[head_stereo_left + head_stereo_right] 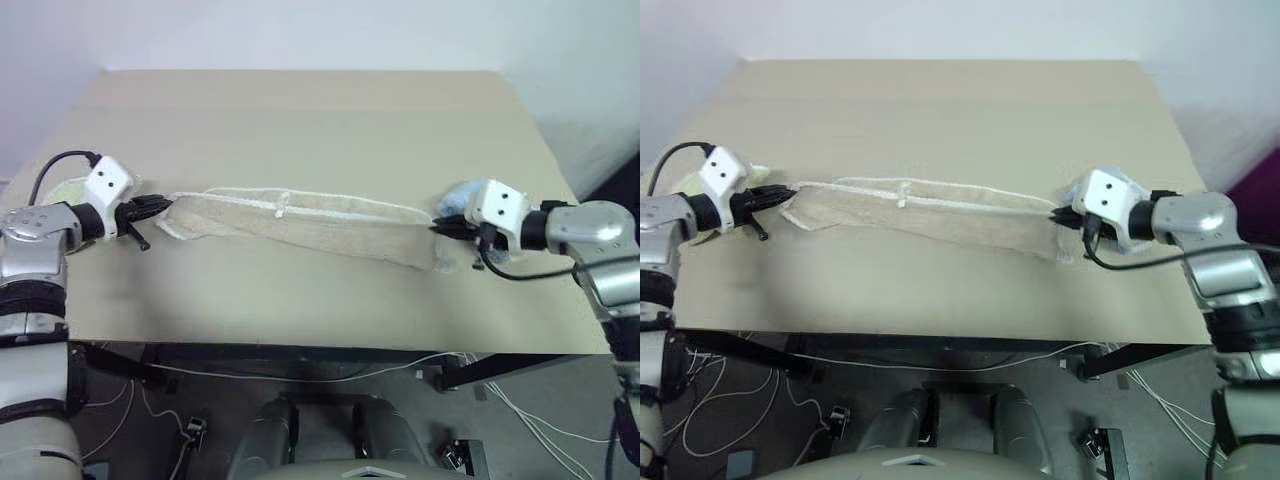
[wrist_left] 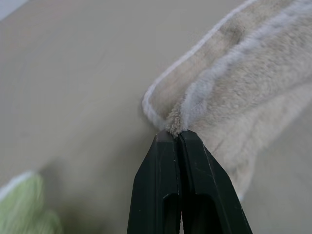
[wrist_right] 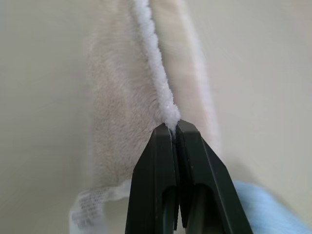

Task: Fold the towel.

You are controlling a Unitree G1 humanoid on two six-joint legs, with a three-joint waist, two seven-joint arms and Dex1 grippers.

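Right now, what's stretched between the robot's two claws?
The beige towel, pinched at each end by the left gripper and the right gripper, spans the table, as the head views show.

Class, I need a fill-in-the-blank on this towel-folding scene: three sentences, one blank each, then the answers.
1. Both end effectors are shut on the ends of the ____ towel.
2. The towel is stretched between the left end effector and the ____ end effector.
3. Beside the right end effector lies a light ____ cloth.

Missing words: beige; right; blue
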